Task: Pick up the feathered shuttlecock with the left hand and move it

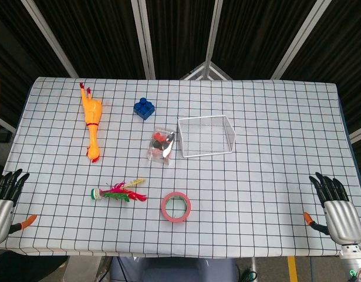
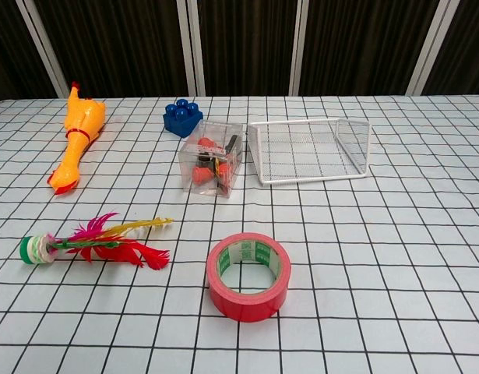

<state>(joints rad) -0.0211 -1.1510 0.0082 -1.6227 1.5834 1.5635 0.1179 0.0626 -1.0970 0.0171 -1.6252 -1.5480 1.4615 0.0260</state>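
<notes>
Near the front-left of the checked table (image 1: pixel 274 117) lies the feathered shuttlecock (image 1: pixel 117 192) on its side, weighted base toward nine o'clock, red, pink and yellow plumes fanning toward three; at its three o'clock sits a red tape roll (image 1: pixel 176 207), near but apart. The left hand (image 1: pixel 5 200) rests at the table's left edge, at the shuttlecock's nine o'clock and well apart from it, fingers spread and holding nothing; the right hand (image 1: pixel 336 205) is likewise spread and empty at the far right edge. I judge the shuttlecock very light — plumes soft, springy, easily bent or crushed; the green-and-white disc base looks stiff and is the safer place to pinch, just where the quills gather.
</notes>
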